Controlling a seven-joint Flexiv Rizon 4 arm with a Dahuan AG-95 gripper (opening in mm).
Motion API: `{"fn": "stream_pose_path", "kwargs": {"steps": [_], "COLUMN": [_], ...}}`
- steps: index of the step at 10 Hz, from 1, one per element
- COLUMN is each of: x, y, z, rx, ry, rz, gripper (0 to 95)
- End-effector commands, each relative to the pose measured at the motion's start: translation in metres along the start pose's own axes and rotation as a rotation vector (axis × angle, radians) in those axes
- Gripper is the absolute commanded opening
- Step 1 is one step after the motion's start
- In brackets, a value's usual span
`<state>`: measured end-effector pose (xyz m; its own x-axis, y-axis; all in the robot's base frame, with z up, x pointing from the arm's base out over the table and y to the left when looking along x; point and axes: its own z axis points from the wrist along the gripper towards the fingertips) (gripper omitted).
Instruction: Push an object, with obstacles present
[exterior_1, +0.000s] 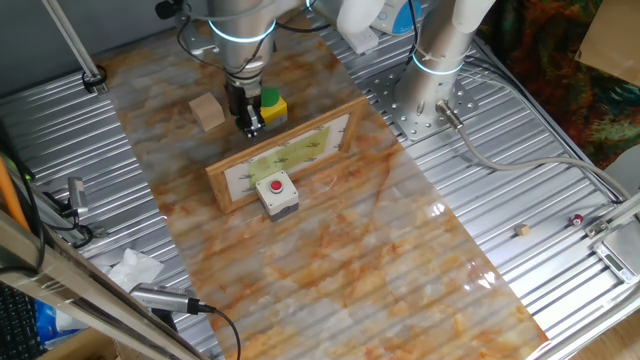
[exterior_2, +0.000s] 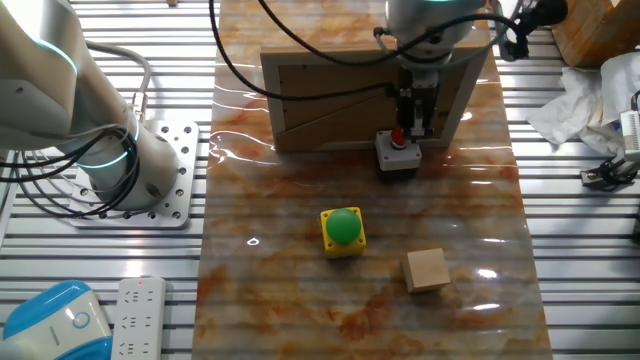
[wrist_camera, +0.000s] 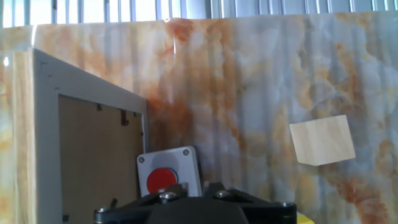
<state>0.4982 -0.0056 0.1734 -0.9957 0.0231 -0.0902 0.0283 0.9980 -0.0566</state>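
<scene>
The light-tan wooden cube (exterior_1: 207, 112) (exterior_2: 427, 270) (wrist_camera: 322, 140) stands alone on the marbled sheet, untouched. My gripper (exterior_1: 250, 128) (exterior_2: 415, 130) (wrist_camera: 193, 186) hangs fingers-down above the table, jaws together and empty. In the hand view the grey box with red button (wrist_camera: 168, 171) (exterior_1: 277, 195) (exterior_2: 398, 158) lies just beyond my fingertips, against the wooden-framed panel (wrist_camera: 93, 149) (exterior_1: 300, 150) (exterior_2: 330, 100). The cube is well off to the right there. The yellow box with green button (exterior_1: 272, 106) (exterior_2: 343, 230) sits between the cube and the panel side.
The marbled sheet (exterior_1: 380, 260) is a strip on a ridged metal table (exterior_1: 520, 150). The arm's base plate (exterior_2: 160, 170) stands beside it. Crumpled paper (exterior_1: 135, 268) and a power strip (exterior_2: 140, 310) lie off the sheet.
</scene>
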Motion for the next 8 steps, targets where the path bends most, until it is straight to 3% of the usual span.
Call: {"fn": "stream_pose_path", "kwargs": {"steps": [1, 5, 8], "x": [0.001, 0.003, 0.007], "y": [-0.002, -0.010, -0.025], "z": [-0.001, -0.002, 0.003], "rx": [0.001, -0.023, -0.034], "ry": [0.003, 0.008, 0.007], "rz": [-0.003, 0.005, -0.021], "gripper": [0.0, 0.0, 0.0]}}
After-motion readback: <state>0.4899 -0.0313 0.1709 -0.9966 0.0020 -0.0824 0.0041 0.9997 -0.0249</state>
